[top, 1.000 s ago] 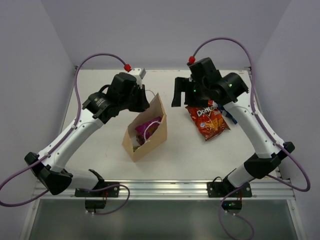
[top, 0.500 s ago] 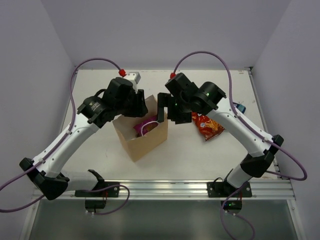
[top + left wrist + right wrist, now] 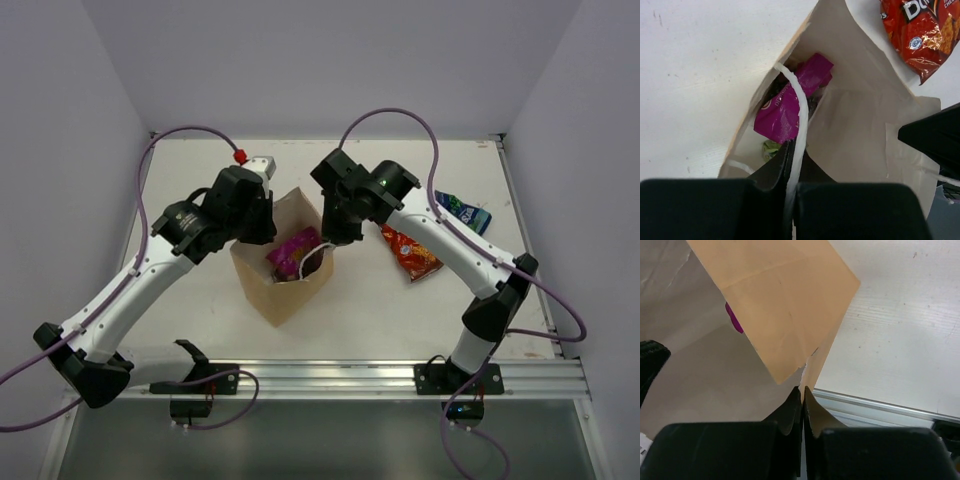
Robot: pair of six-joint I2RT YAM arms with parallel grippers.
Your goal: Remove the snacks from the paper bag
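The tan paper bag stands open mid-table. A purple snack packet lies inside it, and the left wrist view shows that packet over a small green one. My left gripper is at the bag's far-left rim. It is shut on the bag's white cord handle. My right gripper is at the right rim, where it is shut on the paper bag's edge. The red-orange Doritos bag and the blue packet lie on the table to the right.
An aluminium rail runs along the near table edge, by the arm bases. Purple cables loop above both arms. Grey walls close the table in on the left, back and right.
The right arm swung left from beside the Doritos bag to the paper bag's right rim and shut on it. The left gripper shut on the cord handle. The bag's mouth now gapes wider.
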